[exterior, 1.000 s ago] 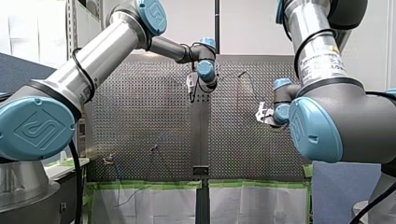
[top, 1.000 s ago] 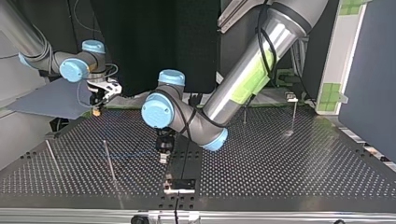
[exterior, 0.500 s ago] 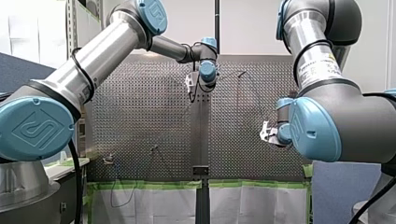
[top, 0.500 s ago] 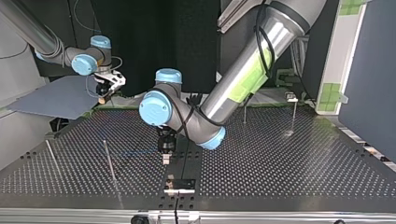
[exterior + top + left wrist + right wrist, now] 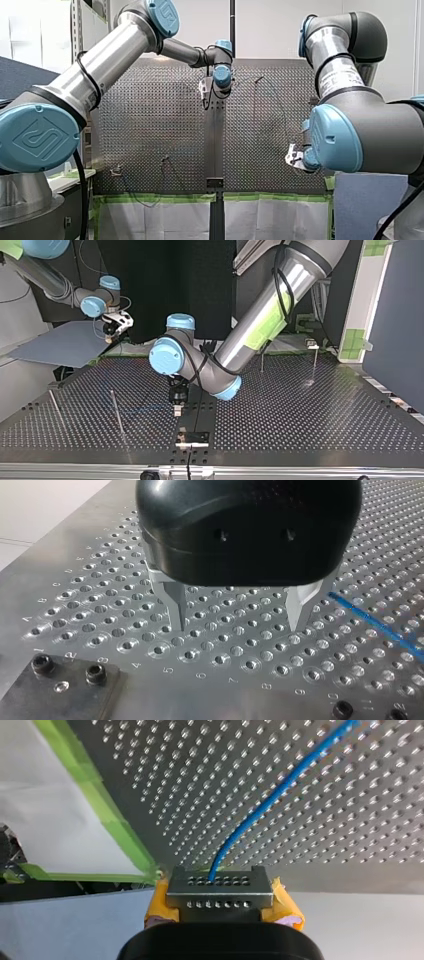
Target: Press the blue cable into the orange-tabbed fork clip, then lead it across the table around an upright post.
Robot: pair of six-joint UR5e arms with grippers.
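**2 arms, 2 grippers, 1 blue cable, 4 thin posts on one perforated table.**

My right gripper (image 5: 220, 892) is held up off the table (image 5: 300, 425) by its green-taped edge (image 5: 115, 830). Its yellow pads (image 5: 285, 905) are pinched tight on the metal end of the blue cable (image 5: 280, 790), which runs from them out over the holes. My left gripper (image 5: 237, 625) hangs just above mid-table w/ metal fingers (image 5: 177, 612) wide apart and nothing btwn them; the cable lies just beside one finger. Posts (image 5: 117, 412): 2 at the top view's left, 2 at its right rear. 1 bolted plate (image 5: 55, 692) w/ 2 socket screws sits near my left gripper. Room: dark backdrop behind the arms in the top view, white wall in the front view, white sheet under the tape.
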